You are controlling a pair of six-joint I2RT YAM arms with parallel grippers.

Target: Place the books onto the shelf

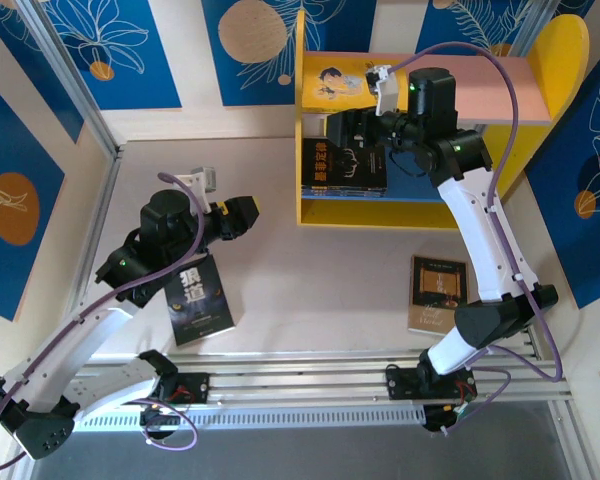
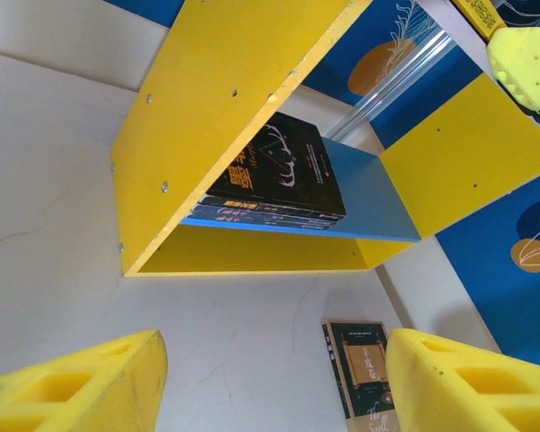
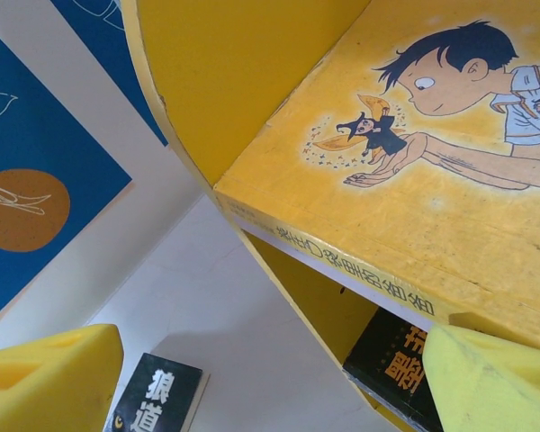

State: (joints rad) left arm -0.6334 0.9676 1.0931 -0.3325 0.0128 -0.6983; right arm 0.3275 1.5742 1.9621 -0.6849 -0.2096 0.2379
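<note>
White counter; jaws gape empty on left gripper and right gripper. Right crowds the yellow book. A clumsy retreat could sweep it off the shelf.

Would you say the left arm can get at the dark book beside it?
Probably yes: the dark book lies flat close to the open left gripper, with nothing stacked on it.

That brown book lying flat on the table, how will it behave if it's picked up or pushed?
The brown book looks thin, so probably light and slightly floppy if gripped by one edge. Lying flat on the table, it would likely slide rather than tip when pushed.
</note>
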